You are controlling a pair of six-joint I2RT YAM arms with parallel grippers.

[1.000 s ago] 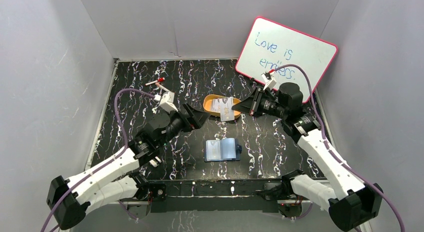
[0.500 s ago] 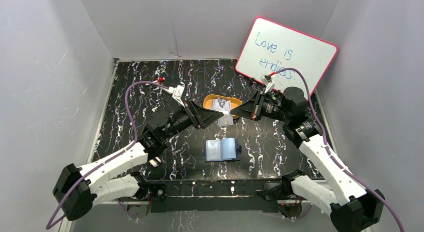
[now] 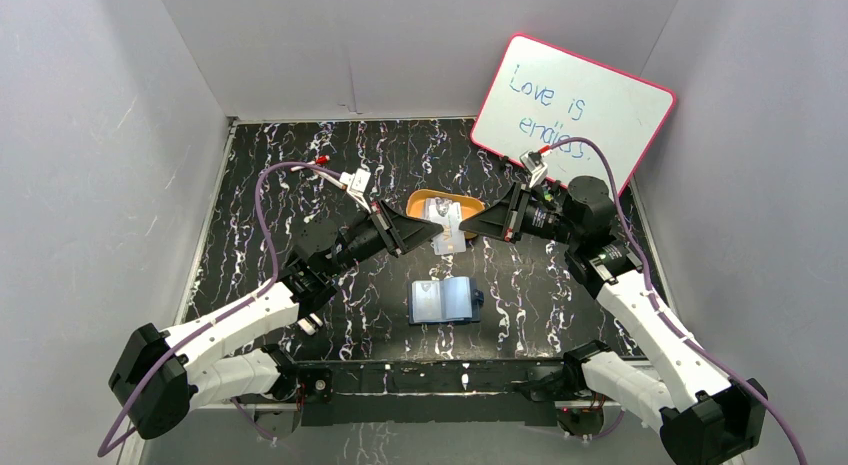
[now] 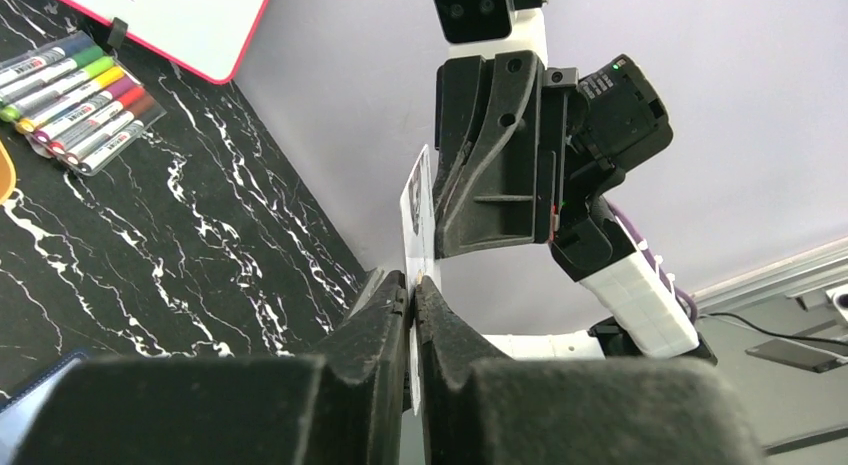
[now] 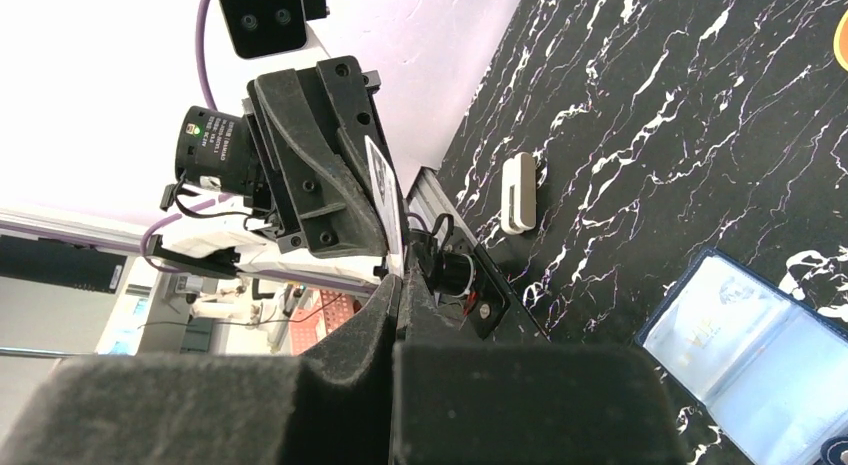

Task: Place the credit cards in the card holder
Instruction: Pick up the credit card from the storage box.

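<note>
Credit card [image 3: 449, 232] aloft, just beyond open card holder [image 3: 446, 301]. Left end effector [image 3: 434, 233] clamped narrow on one card edge; right end effector [image 3: 466, 226] clamped on opposite edge. Card holder flat on tabletop [image 3: 300, 185].

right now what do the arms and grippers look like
The left arm and right arm have white links, black joints and a purple cable each. The left gripper and right gripper are matte black wedges with two tapered fingers. A small white camera mount with a red plug sits on each wrist.
</note>
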